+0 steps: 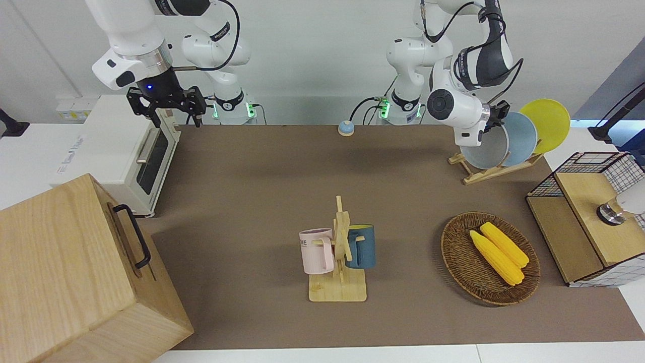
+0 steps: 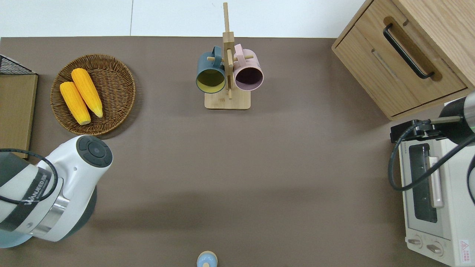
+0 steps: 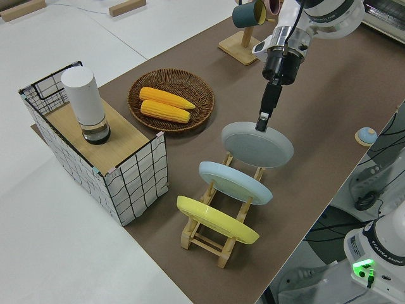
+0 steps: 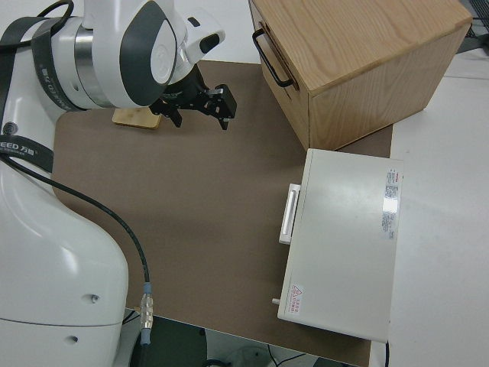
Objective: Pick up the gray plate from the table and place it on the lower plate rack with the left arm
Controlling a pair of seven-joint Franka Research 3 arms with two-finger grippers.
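Observation:
The gray plate [image 3: 257, 144] stands tilted in the end slot of the lower plate rack [image 3: 204, 240], the slot toward the middle of the table. A light-blue plate [image 3: 235, 182] and a yellow plate [image 3: 217, 220] lean in the slots beside it. My left gripper [image 3: 262, 120] reaches down from above with its fingers together on the gray plate's top rim. In the front view the gray plate [image 1: 486, 148] shows below the left gripper [image 1: 496, 118], and the rack [image 1: 484, 174] sits at the left arm's end of the table. The right gripper [image 1: 166, 103] is parked, open and holding nothing.
A wicker basket [image 1: 456, 252] with two corn cobs lies farther from the robots than the rack. A wire crate [image 3: 136, 183] with a white cylinder stands beside the rack. A mug stand [image 1: 338, 262], a toaster oven [image 1: 126, 151], a wooden cabinet [image 1: 75, 272] and a small blue bell [image 1: 345, 128] are also here.

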